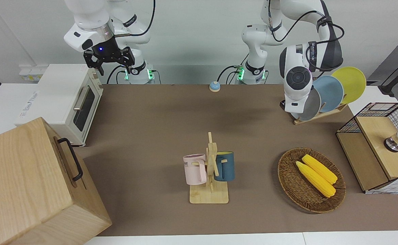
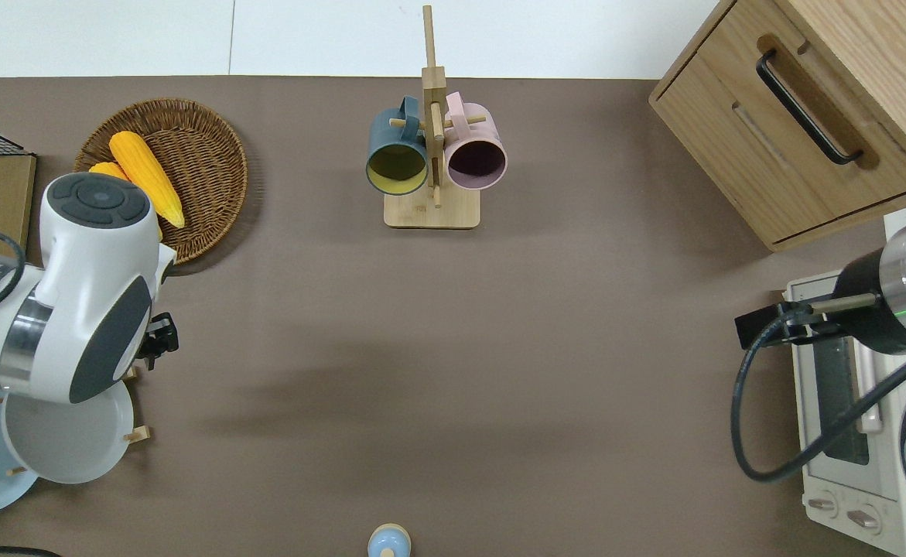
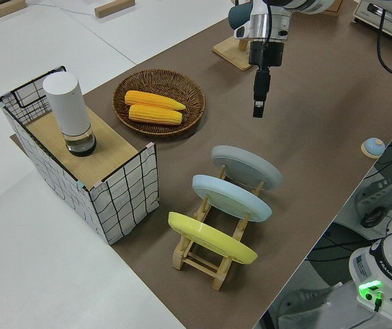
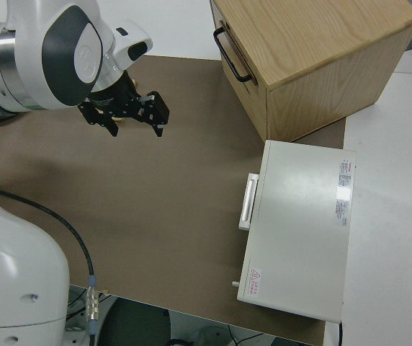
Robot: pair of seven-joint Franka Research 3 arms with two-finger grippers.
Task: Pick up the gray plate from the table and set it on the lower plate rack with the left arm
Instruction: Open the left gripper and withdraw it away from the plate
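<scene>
**Q:** Where does the gray plate (image 2: 66,445) stand?

**A:** It stands in the lower plate rack (image 3: 203,257), tilted and leaning on the upright pegs. It fills the end slot toward the right arm's end of the table. The blue plate (image 3: 231,197) has the middle slot and the yellow plate (image 3: 211,238) the slot at the opposite end. The three plates lean the same way and are parallel. The gray plate is just beside the blue one, with a gap between them.

**Q:** And the left gripper (image 3: 258,103)?

**A:** It hangs in the air on the left arm (image 1: 297,78), pointing down over bare table (image 2: 499,348). It is between the rack and the woven basket (image 2: 205,155), which holds two cobs of corn. The claw is clear of the gray plate and carries nothing. It is seen edge-on, so whether it is wide or narrow cannot be told.

**Q:** The second arm?

**A:** The right arm (image 1: 93,30) is parked.
</scene>
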